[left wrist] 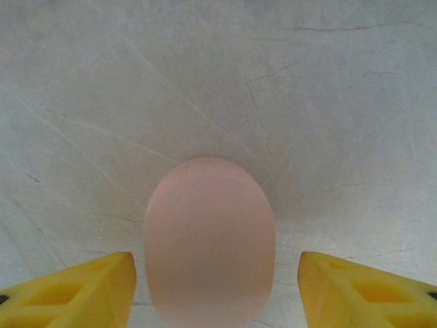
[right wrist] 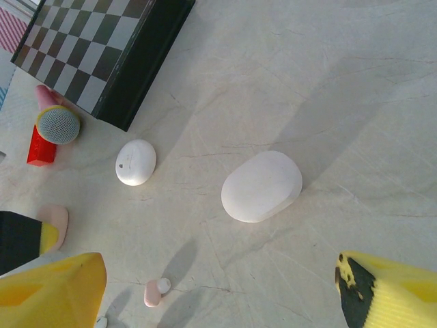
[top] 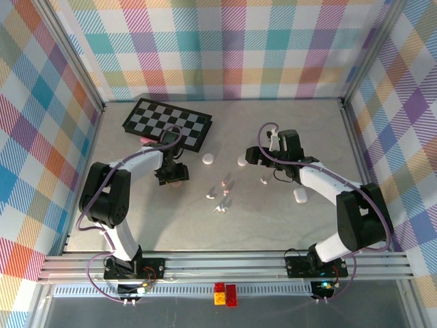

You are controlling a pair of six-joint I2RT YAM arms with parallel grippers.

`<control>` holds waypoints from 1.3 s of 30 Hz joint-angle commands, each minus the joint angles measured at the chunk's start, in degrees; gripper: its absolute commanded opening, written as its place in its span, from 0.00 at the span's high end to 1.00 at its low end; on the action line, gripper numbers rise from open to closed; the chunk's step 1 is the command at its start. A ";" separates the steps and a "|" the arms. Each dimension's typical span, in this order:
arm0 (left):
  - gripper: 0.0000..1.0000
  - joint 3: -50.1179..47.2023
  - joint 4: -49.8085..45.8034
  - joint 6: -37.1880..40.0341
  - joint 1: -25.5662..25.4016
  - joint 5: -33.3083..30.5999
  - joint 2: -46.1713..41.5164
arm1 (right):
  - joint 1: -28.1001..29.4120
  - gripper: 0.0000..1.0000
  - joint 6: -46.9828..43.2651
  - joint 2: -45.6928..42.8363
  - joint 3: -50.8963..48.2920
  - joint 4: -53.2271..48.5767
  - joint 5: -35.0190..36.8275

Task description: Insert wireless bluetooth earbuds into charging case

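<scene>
Right wrist view: we judge the pink earbud [right wrist: 156,292] light, hard, slippery, best pinched across its body; left gripper [left wrist: 217,258] and right gripper [right wrist: 220,266] stand spread.

The pale, marbled grey bench [top: 273,225] carries a black-and-white chequered board [top: 167,124] lying flat at its far left. Two white pebble-shaped cases [top: 208,160] lie near the middle, side by side but apart. A third white case [top: 300,196] sits further right, and a pink case [left wrist: 209,242] lies flat towards the left. Several tiny earbuds [top: 220,195] are scattered in the centre, touching no case.
</scene>
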 commanded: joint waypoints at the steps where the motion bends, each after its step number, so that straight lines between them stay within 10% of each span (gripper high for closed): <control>1: 0.42 1.80 -2.41 0.37 0.43 1.28 1.28 | -0.02 0.13 -0.78 -1.49 0.12 0.75 -1.11; 9: 0.68 1.93 -2.93 1.05 0.35 1.31 1.72 | -0.09 0.13 -0.07 -2.78 -0.09 -0.24 -1.01; 19: 0.68 2.12 2.03 7.26 -3.13 1.18 -7.52 | -0.06 0.14 3.87 -8.84 3.11 -7.48 -5.91; 32: 0.70 -4.67 25.84 34.08 -9.96 27.36 -20.12 | -0.03 0.15 9.53 -13.41 12.36 -25.92 -21.38; 39: 0.69 -6.46 31.73 45.25 -15.29 28.50 -22.98 | 0.58 0.17 10.03 -13.44 15.58 -32.31 -22.67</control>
